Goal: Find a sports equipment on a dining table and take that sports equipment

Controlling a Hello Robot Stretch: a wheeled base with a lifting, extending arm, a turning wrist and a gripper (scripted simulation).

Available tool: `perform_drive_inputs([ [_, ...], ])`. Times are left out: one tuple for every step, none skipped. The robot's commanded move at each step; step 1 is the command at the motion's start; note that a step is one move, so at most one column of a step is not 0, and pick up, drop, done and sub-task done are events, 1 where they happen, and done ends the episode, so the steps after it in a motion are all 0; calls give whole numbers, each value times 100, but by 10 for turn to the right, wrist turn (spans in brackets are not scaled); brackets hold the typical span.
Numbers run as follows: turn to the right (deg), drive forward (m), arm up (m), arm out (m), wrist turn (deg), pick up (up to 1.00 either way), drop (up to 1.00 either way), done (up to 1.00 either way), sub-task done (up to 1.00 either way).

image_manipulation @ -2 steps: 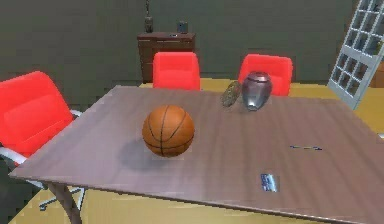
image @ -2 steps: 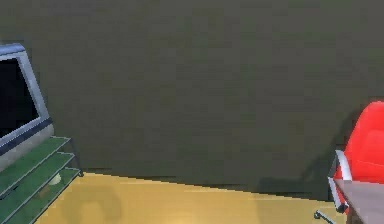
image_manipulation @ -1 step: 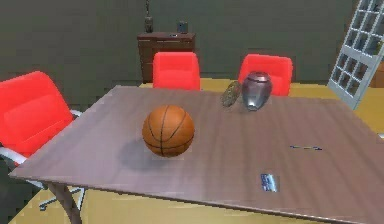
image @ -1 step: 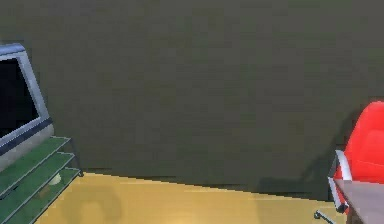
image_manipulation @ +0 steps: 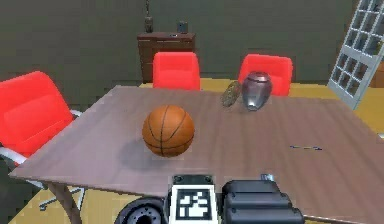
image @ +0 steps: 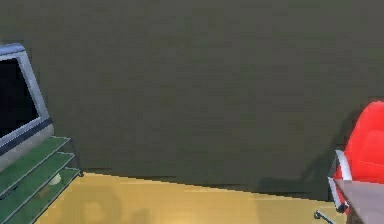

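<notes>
An orange basketball (image_manipulation: 168, 130) rests on the brown dining table (image_manipulation: 300, 125), left of the table's middle, in the arm side view. At that view's bottom edge I see a white marker square (image_manipulation: 195, 203) with a dark block to its right. The gripper's dark body (image_manipulation: 145, 213) pokes up to the marker's left, nearer than the ball. Its far end is cut off by the edge, so I cannot tell whether it holds anything.
Red chairs (image_manipulation: 35, 108) (image_manipulation: 176, 70) (image_manipulation: 270, 68) ring the table. A grey metal jar (image_manipulation: 257, 91) and a thin dark stick (image_manipulation: 305, 149) lie on it. A wooden dresser (image_manipulation: 165, 45) stands behind. Ahead are a TV (image: 18, 95) on a green stand (image: 35, 175) and another red chair (image: 365, 145).
</notes>
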Motion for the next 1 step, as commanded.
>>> perform_drive_inputs([
  [0, 0, 0, 34, 0, 0, 0, 0, 0],
])
